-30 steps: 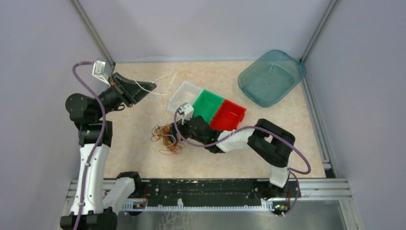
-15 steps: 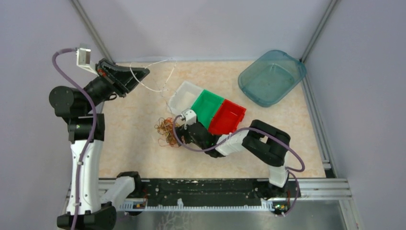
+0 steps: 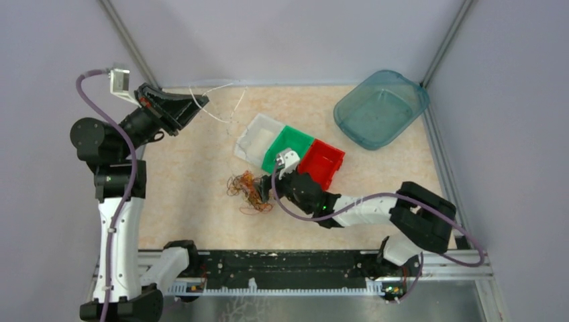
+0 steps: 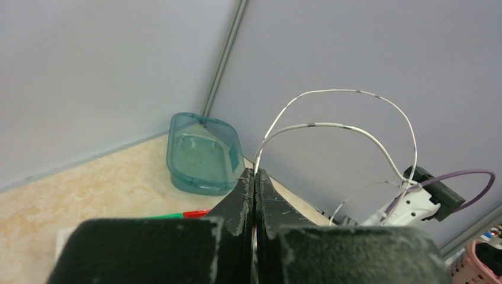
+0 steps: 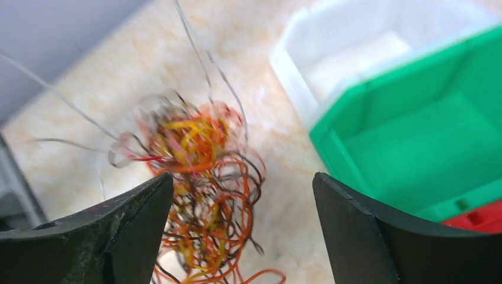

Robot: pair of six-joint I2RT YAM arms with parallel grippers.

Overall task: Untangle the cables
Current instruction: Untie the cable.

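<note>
The cables are a small tangle of orange, red, yellow and brown loops lying on the table left of the bins. In the right wrist view the tangle is blurred and lies partly between my fingers, nearer the left one. My right gripper is open and empty, low beside the tangle, as the right wrist view also shows. My left gripper is raised at the back left and shut on a thin white cable. In the left wrist view the white cable loops up from the closed tips.
A white bin, a green bin and a red bin stand in a row just behind my right gripper. A teal tub sits at the back right corner. Grey walls enclose the table.
My left arm lifted up and back with the white cable, then held. My right arm drew back to the right, and the tangle shifted a little right with it.
</note>
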